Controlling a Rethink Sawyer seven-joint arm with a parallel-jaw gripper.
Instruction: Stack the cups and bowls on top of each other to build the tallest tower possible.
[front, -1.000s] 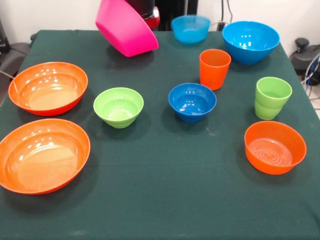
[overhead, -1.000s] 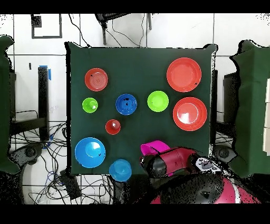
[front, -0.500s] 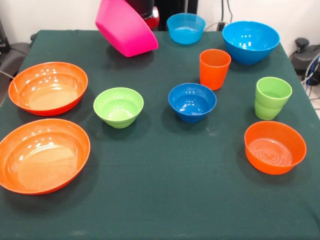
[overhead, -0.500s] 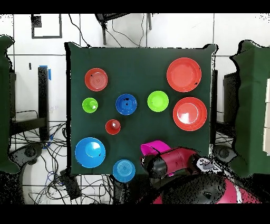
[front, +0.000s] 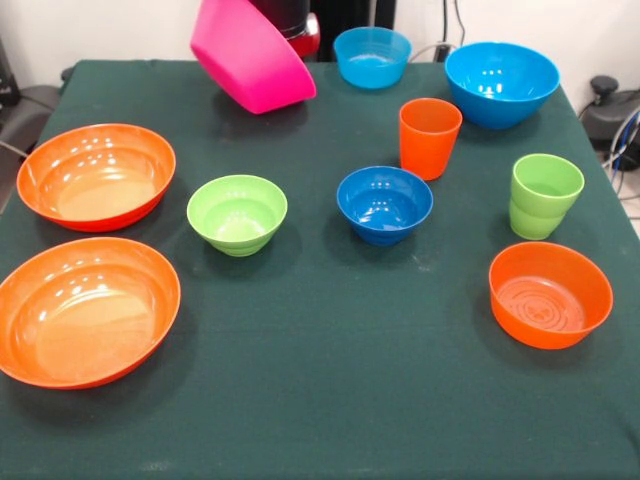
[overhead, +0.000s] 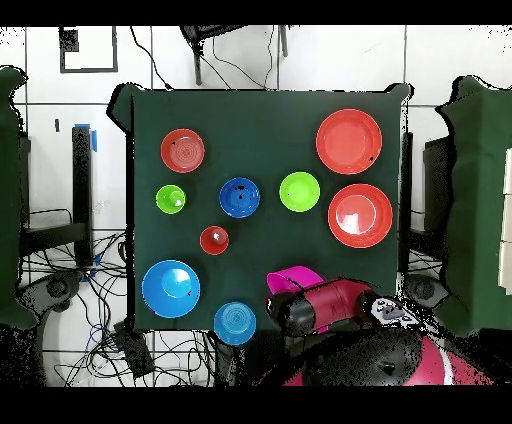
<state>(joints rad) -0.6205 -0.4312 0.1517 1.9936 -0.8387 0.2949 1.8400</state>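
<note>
Front view, left to right: two wide shallow orange bowls sit at the left edge of the green surface (front: 330, 400), one nearer the camera (front: 87, 311) and one just behind it (front: 96, 176), both upright and glossy, close together but whether they touch I cannot tell. Next comes the small lime green bowl (front: 237, 213), upright on its own. Above it, at the far side, there is the big pink bowl (front: 250, 55), tilted steeply with its rim up to the left and its underside facing the camera, resting on the cloth with a shadow beneath it. It sits right against the red and black arm (front: 293, 22) behind it. The claw itself is hidden behind that bowl, so I cannot tell how wide it stands or whether it grips the rim.

Moving on to the centre: the small dark blue bowl (front: 384, 204) is upright, with the orange cup (front: 429, 137) just behind it to the right, mouth up. A smaller sky blue bowl (front: 372, 56) sits at the far edge, and the bigger sky blue bowl (front: 501, 83) is to its right. Further right stands the lime green cup (front: 544, 195) with its stepped base, and nearest the camera the smaller orange bowl (front: 550, 294).

Overhead, the pink bowl (overhead: 290, 278) peeks out beside the arm (overhead: 330, 305), well apart from both wide orange bowls.
</note>
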